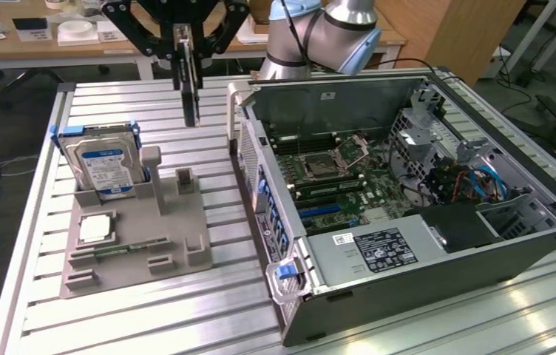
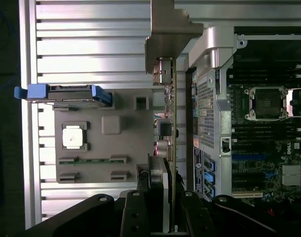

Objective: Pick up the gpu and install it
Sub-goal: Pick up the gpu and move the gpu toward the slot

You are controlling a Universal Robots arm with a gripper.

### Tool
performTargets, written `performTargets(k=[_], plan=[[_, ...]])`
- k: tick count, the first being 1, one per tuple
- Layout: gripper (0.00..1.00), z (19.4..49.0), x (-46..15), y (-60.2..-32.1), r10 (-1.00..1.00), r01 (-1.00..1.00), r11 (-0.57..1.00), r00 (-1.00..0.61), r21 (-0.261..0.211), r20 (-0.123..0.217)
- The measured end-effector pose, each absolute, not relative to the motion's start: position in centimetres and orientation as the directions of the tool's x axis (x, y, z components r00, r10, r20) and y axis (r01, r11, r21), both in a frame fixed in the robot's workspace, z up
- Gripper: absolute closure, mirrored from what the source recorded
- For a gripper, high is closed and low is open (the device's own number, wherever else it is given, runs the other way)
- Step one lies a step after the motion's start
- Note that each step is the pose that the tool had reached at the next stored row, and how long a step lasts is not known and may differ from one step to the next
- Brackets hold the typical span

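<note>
We found the claw point(image 1: 190, 44) closed on the gpu point(image 1: 191, 96), gripping the card by its upper end so that it hung upright and edge-on to the exterior view, a thin dark sliver beneath the black fingers. The card was held in the air over the slatted metal table point(image 1: 160, 310), above the gap between the grey holder point(image 1: 184, 237) and the open computer case point(image 1: 475, 266), closer to the case's far left corner than to the parts in the holder. It touched neither of them. In the wrist view we saw the card edge-on again, running away from the fingers, with its metal bracket point(image 2: 168, 29) at one end and small connectors along that edge. The arm point(image 1: 322, 29) stood behind the case. In the holder, the hard drive point(image 1: 106, 166) with its blue-and-white label stood upright in its slot on blue rails. A square processor chip point(image 1: 95, 228) lay flat in a recess in front of it, and a narrow green memory stick point(image 1: 125, 248) sat in a groove just in front of the chip. The case lay on its side with the panel off, so the motherboard point(image 1: 333, 166) faced up, and the labelled silver power supply point(image 1: 377, 251) filled the end nearest the camera. We could not tell how high the card's lower edge hung above the table.
</note>
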State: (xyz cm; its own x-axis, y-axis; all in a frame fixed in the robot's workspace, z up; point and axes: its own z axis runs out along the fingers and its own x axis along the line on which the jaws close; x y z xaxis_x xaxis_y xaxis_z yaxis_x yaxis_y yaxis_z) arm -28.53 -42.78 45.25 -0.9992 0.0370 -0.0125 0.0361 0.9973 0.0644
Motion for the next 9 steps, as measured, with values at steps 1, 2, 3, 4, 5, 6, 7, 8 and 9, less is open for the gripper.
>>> performTargets(k=[1,2,3,4,5,6,7,8,9], plan=[[0.72,45.2,-28.3,-42.8,0.037,0.036,0.997,-0.999,0.065,-0.013],[0.72,45.2,-28.2,-42.8,0.037,0.036,0.997,-0.999,0.064,-0.013],[0.72,45.2,-28.0,-42.8,0.037,0.036,0.997,-0.999,0.065,-0.013],[0.72,45.2,-27.8,-42.8,0.037,0.036,0.997,-0.999,0.064,-0.013],[0.72,45.2,-27.6,-42.8,0.037,0.036,0.997,-0.999,0.064,-0.012],[0.72,45.2,-27.4,-42.8,0.037,0.036,0.997,-0.999,0.064,-0.013],[0.72,45.2,-27.2,-42.8,0.037,0.036,0.997,-0.999,0.064,-0.013],[0.72,45.2,-27.0,-42.8,0.037,0.036,0.997,-0.999,0.064,-0.013],[0.72,45.2,-26.8,-42.8,0.037,0.036,0.997,-0.999,0.064,-0.013]])
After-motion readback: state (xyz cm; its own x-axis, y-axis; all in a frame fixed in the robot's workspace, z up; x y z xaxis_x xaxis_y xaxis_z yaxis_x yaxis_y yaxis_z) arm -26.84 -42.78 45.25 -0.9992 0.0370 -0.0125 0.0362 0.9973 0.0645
